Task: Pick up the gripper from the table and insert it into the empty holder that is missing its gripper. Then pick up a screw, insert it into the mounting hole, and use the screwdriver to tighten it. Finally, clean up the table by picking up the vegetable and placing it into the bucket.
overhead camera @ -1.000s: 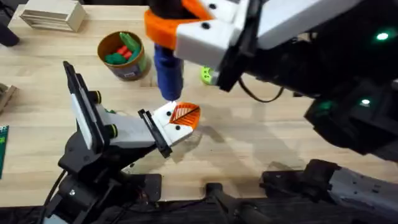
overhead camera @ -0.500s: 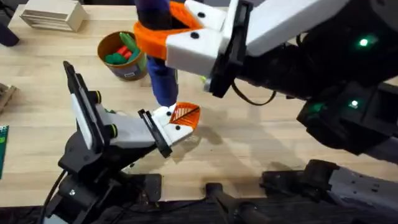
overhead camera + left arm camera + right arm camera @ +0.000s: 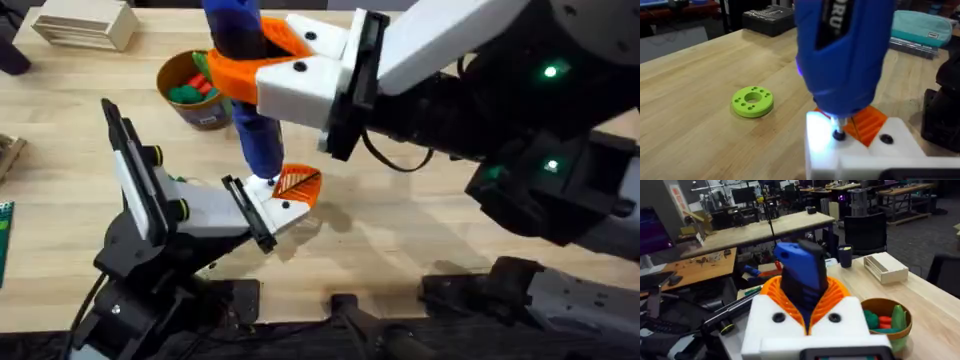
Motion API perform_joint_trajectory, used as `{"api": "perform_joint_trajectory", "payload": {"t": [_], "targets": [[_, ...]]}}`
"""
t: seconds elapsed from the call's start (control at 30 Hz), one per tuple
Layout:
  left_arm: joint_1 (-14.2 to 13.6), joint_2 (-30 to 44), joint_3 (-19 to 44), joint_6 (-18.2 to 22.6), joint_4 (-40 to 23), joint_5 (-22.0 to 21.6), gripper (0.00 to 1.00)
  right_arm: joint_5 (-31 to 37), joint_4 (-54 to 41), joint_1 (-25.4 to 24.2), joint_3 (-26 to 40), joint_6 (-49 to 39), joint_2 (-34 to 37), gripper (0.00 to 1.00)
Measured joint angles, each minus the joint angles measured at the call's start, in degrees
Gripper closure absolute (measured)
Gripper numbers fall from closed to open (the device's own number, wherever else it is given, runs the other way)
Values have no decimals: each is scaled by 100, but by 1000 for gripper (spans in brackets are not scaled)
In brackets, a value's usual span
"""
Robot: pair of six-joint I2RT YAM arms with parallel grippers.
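Note:
My right gripper (image 3: pixel 252 58) reaches across the table, shut on the blue screwdriver (image 3: pixel 255 130), which stands nearly upright between its orange pads (image 3: pixel 837 296). The screwdriver tip rests on a small dark screw (image 3: pixel 838 134) in the white holder (image 3: pixel 822 142), which is part of my left gripper (image 3: pixel 285 197). The orange ribbed gripper (image 3: pixel 298 184) sits seated in that holder. My left gripper's two fingers lie side by side, shut. The olive-gold bucket (image 3: pixel 212 108) stands behind, with green and red toy vegetables (image 3: pixel 190 88) inside.
A green ring (image 3: pixel 752 101) lies flat on the table beyond the holder. A wooden slatted box (image 3: pixel 85 22) sits at the back left, and a teal pouch (image 3: pixel 920 27) lies at the far edge. The right arm's bulk hangs over the table's middle and right.
My right gripper has swung left with the screwdriver's handle, tilting it toward the bucket, while the tip has stayed at the holder. The left arm has not moved.

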Motion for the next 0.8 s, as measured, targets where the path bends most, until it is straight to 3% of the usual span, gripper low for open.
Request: {"api": "perform_joint_trajectory", "payload": {"t": [0.6,0.8], "targets": [[0,0,0,4,4,-17,991,-5,40,0,0,2,23,972],[0,-1,0,7,11,-20,991,-31,1370,-71,-59,2,-34,972]]}}
